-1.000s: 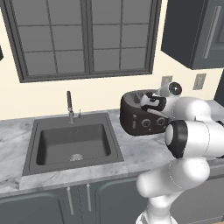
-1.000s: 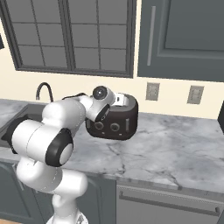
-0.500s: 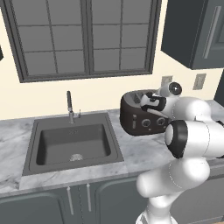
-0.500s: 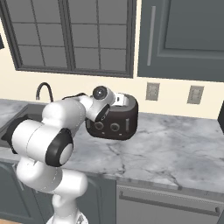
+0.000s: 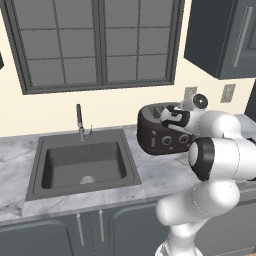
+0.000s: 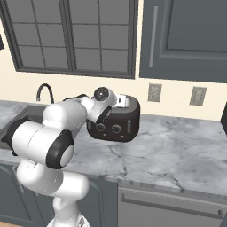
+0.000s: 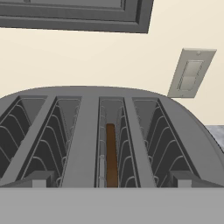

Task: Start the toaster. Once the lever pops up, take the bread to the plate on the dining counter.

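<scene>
A marble worktop (image 5: 150,172) runs under a dark window, with a sink (image 5: 82,162) to the left and the toaster (image 6: 116,119) near the wall by two outlets. The tool (image 5: 172,116) hangs just over the toaster's top, and whether it is released or clenched cannot be told. The bread (image 7: 111,153) sits low on edge in one of the middle slots, so judging from this the toast is not yet lifted out, and whether the lever has been pressed cannot be told; carrying the bread to the plate remains.
</scene>
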### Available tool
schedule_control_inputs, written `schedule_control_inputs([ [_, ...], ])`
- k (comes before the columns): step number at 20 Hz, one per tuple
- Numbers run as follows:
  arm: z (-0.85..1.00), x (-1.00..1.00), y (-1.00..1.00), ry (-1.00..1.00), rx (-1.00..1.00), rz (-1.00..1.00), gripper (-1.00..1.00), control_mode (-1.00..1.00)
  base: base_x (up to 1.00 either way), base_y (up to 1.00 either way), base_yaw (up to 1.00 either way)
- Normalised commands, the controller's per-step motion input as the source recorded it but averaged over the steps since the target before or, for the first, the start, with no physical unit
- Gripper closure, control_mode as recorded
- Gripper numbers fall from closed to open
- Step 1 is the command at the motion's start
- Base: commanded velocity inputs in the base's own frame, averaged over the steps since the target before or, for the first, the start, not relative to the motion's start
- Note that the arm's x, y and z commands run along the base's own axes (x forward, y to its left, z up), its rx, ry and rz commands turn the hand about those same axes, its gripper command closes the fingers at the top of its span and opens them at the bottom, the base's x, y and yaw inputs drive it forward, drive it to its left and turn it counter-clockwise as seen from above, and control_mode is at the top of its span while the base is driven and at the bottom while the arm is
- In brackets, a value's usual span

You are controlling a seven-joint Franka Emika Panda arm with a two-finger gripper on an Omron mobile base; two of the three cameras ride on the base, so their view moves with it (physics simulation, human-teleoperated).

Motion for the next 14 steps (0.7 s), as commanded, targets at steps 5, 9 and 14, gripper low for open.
schedule_control_inputs([
  [5, 0.00, 0.00, 0.00, 0.00, 0.00, 0.00, -1.00, -1.00, 0.00, 0.00, 0.00],
  [9, 0.00, 0.00, 0.00, 0.00, 0.00, 0.00, -1.00, -1.00, 0.00, 0.00, 0.00],
  [14, 0.00, 0.00, 0.00, 0.00, 0.00, 0.00, -1.00, -1.00, 0.00, 0.00, 0.00],
])
